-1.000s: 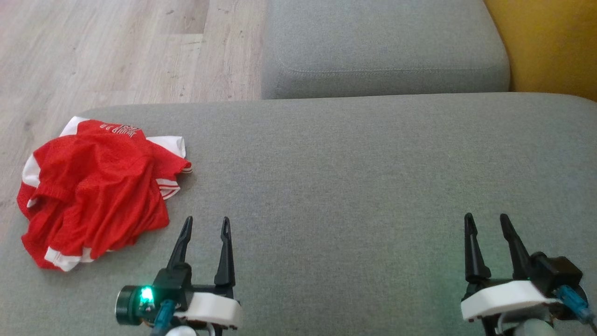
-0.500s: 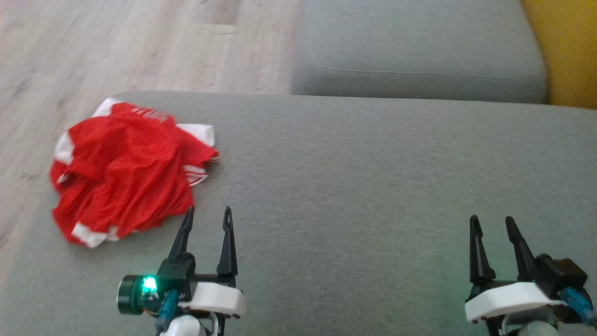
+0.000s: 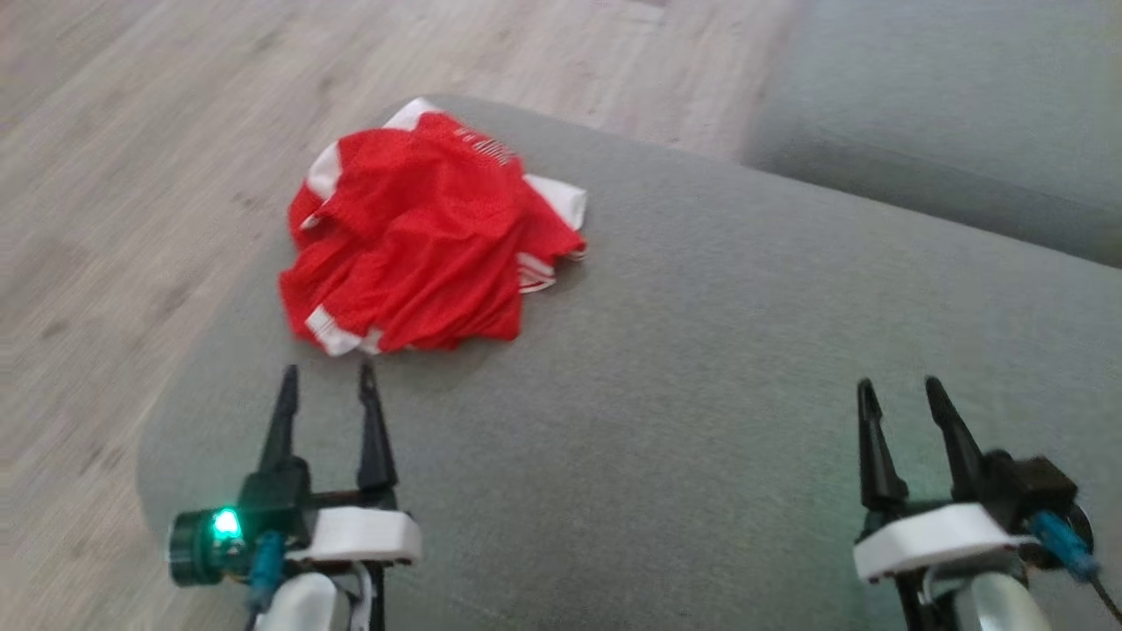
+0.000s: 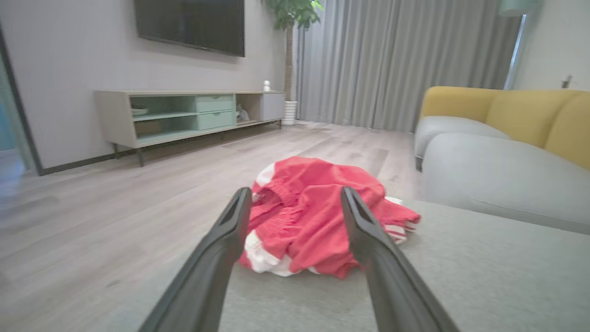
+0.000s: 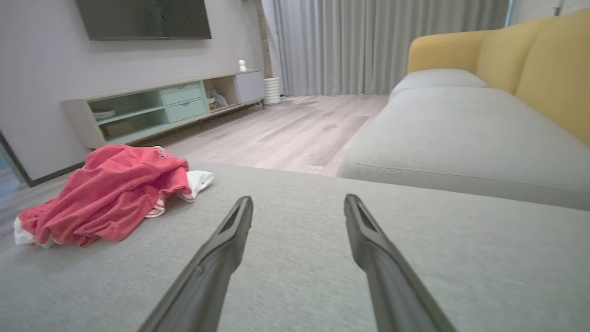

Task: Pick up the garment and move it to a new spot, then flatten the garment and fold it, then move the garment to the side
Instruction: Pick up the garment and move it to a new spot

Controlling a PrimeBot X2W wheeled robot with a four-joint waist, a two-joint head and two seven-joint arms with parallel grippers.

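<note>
A crumpled red garment (image 3: pixel 421 241) with white trim lies in a heap near the rounded far-left corner of the grey cushion (image 3: pixel 701 368). My left gripper (image 3: pixel 326 381) stands open a little short of the heap, fingers pointing at its near edge and touching nothing. Along those fingers the garment (image 4: pixel 309 216) sits straight ahead, framed between them. Far off at the lower right, my right gripper (image 3: pixel 896 393) is open over bare cushion. From that wrist the garment (image 5: pixel 106 193) lies to the left, apart from the right gripper (image 5: pixel 298 203).
Wooden floor (image 3: pixel 131 175) drops away left of and beyond the cushion's edge. A second grey seat (image 3: pixel 964 131) lies at the far right, with a yellow backrest (image 5: pixel 530 60). A low TV cabinet (image 4: pixel 184 113), a wall screen and curtains stand across the room.
The head camera has swung left, so the whole picture shifted right and tilted. The left gripper now points at the garment's near edge. Both grippers stay open.
</note>
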